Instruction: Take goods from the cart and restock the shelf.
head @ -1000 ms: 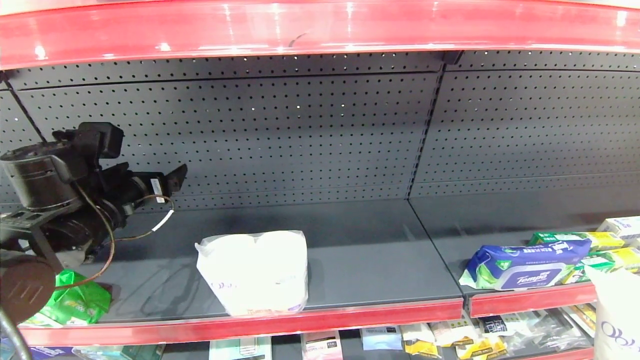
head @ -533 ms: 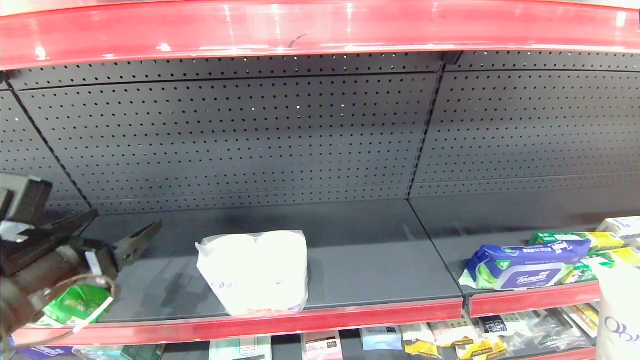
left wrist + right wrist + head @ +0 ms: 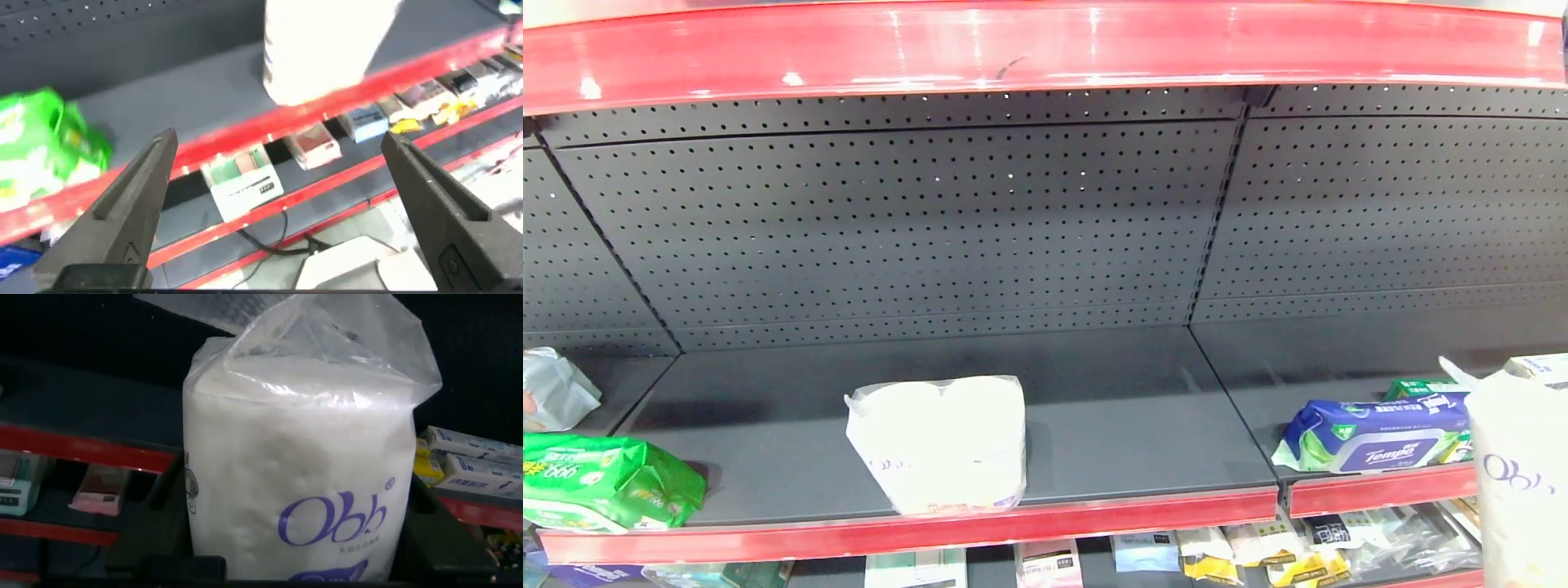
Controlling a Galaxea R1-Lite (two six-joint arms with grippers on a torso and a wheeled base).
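Grey pegboard (image 3: 931, 229) is backing a dark shelf (image 3: 1111, 425) edged in red. Two white packs are showing. One, the shelved pack (image 3: 935, 445), is standing upright near the shelf's front edge, well apart from everything else. The other, the held pack (image 3: 1523, 482), is hanging upright at the robot's far right, in front of the right bay. The right gripper (image 3: 298, 531) is clamping the held pack, one dark finger pressing each side. The left gripper (image 3: 279, 139) is hanging low before the shelf's red edge, its two fingers spread wide apart. One green pack (image 3: 605, 482) is lying at the shelf's left end, with one crumpled silvery bag (image 3: 556, 388) sitting just behind it. One blue wipes pack (image 3: 1376, 437) is lying in the right bay, leaning against green-and-yellow boxes (image 3: 1425, 388). Small goods (image 3: 1217, 551) are lining the lower shelf.
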